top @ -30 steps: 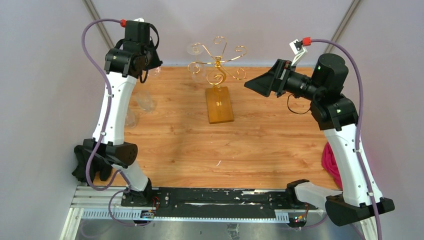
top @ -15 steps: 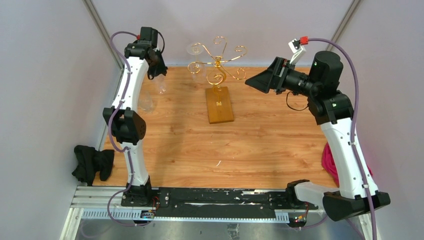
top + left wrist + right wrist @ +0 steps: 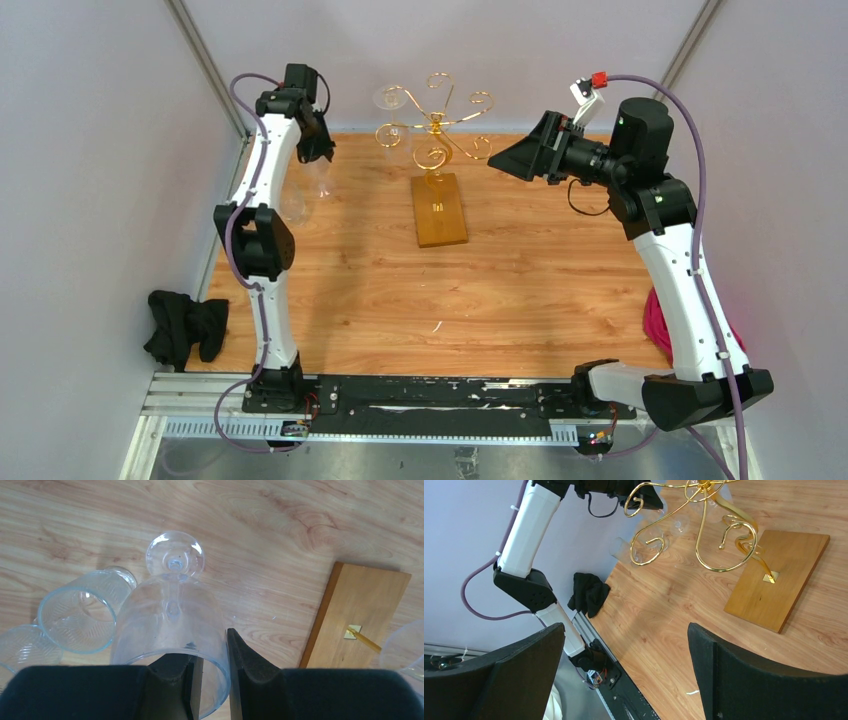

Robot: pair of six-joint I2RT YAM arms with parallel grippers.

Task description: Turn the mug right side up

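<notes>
So the left gripper (image 3: 212, 652) had the clear mug (image 3: 170, 615) pinched by its wall right at the rim. One finger (image 3: 172, 672) was inside the glass & the other outside, so it was a narrow gap w/ only the glass in it. The mug's open end faced the wrist cam and its base pointed down twd the table (image 3: 500, 290). Tbh I couldn't tell if the base was touching the wood. From the top cam the mug was in the far left corner, right under that gripper.

Just past the mug was a round clear glass foot (image 3: 175, 555), and a ribbed glass (image 3: 75, 612) sat beside it, mouth tilted twd the cam.

The right gripper (image 3: 624, 630) was up in the air over the right rear side w/ its fingers spread wide & nothing btwn them. It was aimed twd the gold rack (image 3: 704, 525) on its wooden base (image 3: 774, 577). A black cloth (image 3: 185, 325) lay off the table's left edge.
</notes>
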